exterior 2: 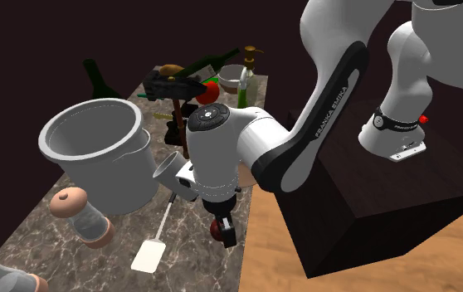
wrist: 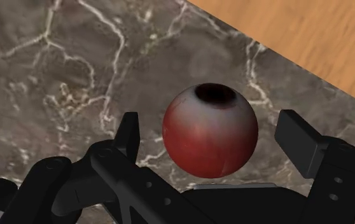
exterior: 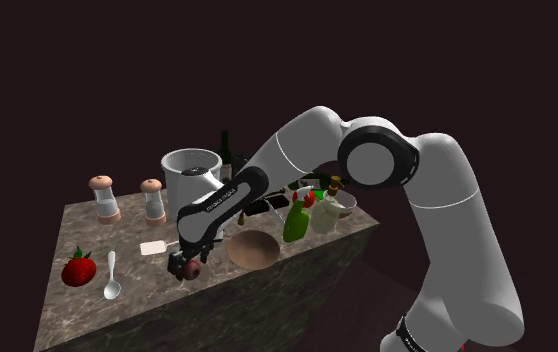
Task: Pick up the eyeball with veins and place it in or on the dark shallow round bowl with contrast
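The eyeball (wrist: 210,130) is a dark red ball with a black pupil and a pale band. It rests on the marble counter (exterior: 87,310) near the front edge. My gripper (wrist: 212,127) is lowered around it, open, with a black finger (wrist: 130,130) on either side and a gap between each finger and the ball. In the shoulder view the gripper (exterior: 185,268) straddles the eyeball (exterior: 193,269), just to the left of the brown shallow round bowl (exterior: 253,248). The second exterior view has the gripper (exterior 2: 224,231) at the counter's edge with the eyeball (exterior 2: 219,226) between its fingers.
A large white pot (exterior: 189,175) stands behind the arm. Two shakers (exterior: 105,197) are at the back left. A strawberry (exterior: 78,268), a white spoon (exterior: 112,275) and a spatula (exterior: 152,247) lie left of the gripper. Bottles (exterior: 296,222) crowd the counter's right end.
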Controlling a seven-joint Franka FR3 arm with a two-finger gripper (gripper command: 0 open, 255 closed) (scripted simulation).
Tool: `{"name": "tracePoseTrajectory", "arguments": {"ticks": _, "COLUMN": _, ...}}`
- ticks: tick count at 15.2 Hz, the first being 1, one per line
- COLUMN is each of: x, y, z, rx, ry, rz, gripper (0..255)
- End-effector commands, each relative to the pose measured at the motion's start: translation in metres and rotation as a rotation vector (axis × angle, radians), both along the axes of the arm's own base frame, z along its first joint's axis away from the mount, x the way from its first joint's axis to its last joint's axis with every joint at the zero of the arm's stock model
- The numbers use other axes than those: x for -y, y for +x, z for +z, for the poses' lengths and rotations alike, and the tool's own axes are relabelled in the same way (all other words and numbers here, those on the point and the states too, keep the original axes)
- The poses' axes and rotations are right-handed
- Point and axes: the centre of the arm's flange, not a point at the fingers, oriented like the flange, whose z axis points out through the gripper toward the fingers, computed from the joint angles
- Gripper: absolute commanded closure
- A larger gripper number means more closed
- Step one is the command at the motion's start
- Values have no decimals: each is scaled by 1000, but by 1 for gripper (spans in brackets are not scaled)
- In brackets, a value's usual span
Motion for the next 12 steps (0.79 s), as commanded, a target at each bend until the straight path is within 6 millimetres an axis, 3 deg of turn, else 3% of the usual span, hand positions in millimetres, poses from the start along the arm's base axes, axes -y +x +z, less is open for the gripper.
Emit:
{"name": "tracePoseTrajectory", "arguments": {"ticks": 1, "x": 0, "y": 0, "z": 0, "rx": 0, "ry": 0, "rz": 0, "gripper": 255}}
{"name": "tracePoseTrajectory", "arguments": {"ticks": 10, "x": 0, "y": 0, "z": 0, "rx": 0, "ry": 0, "rz": 0, "gripper": 255}}
{"name": "tracePoseTrajectory", "arguments": {"ticks": 12, "x": 0, "y": 0, "z": 10, "rx": 0, "ry": 0, "rz": 0, "gripper": 255}}
